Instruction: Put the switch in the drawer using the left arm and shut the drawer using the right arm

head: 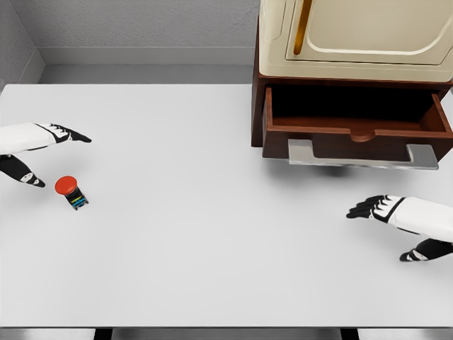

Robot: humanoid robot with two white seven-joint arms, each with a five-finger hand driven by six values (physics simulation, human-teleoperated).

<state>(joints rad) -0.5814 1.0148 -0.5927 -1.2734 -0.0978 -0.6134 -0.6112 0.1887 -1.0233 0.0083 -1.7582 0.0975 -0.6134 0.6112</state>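
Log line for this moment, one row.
switch: on table, ungrasped | left hand: open beside switch | right hand: open, idle | drawer: open, empty

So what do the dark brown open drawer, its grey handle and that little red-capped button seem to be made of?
The dark brown open drawer looks like stained wood: flat reddish-brown, matte. Its flat grey handle seems brushed metal, pale and faintly shiny. The small red-capped switch looks plastic: a smooth bright cap on a dark body with coloured stripes. It is a simulator render, so these are guesses.
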